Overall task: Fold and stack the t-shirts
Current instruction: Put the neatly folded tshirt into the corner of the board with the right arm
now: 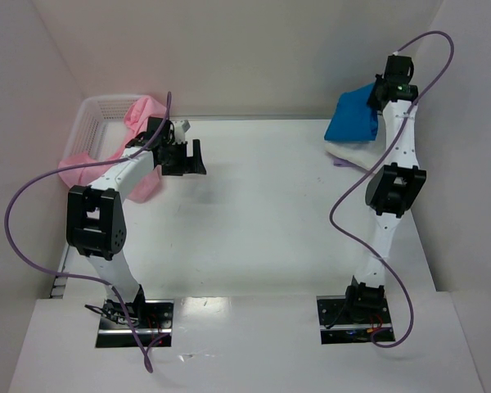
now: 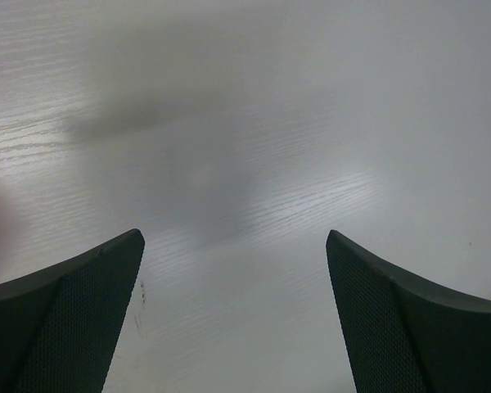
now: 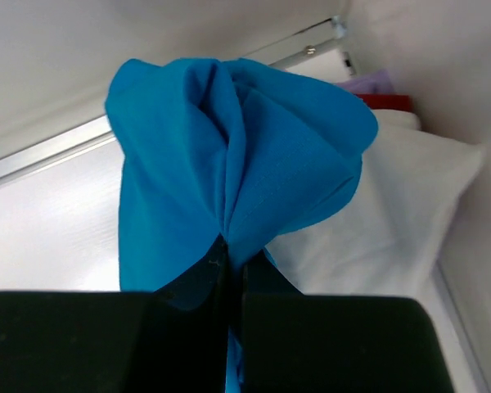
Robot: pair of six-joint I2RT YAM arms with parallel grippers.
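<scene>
Nearest the lens, the right hand [image 3: 233, 274] is pressed together on a gathered fold of the blue tee [image 3: 229, 164], its black fingers [image 3: 188, 286] closed so tightly that only a thin seam of cloth shows between them. The tee balloons out beyond in a folded bundle at the far right corner of the surface [image 1: 262, 221], over the white tee [image 3: 385, 205]; whether it hangs clear of the white one or rests on it cannot be told. A lilac tee [image 3: 370, 82] and a red one [image 3: 385, 101] peep out behind. Across the surface, the left hand [image 2: 236, 319] hangs spread wide and holds nothing, bare surface showing between its two fingers. From above it sits just beside the basket [image 1: 94, 110] at the far left, where pink tees [image 1: 143, 115] are heaped, one spilling over the basket's near rim. By the look of things the job is well along: no tee lies flat in the middle, a stack of tees already stands at the far right, and the blue one is folded rather than spread. Whether the white tee, part of that stack, is already folded cannot be told from these views. Left to do, it seems, are laying the folded blue tee on the stack, fetching and folding the pink ones, and stacking them too.
</scene>
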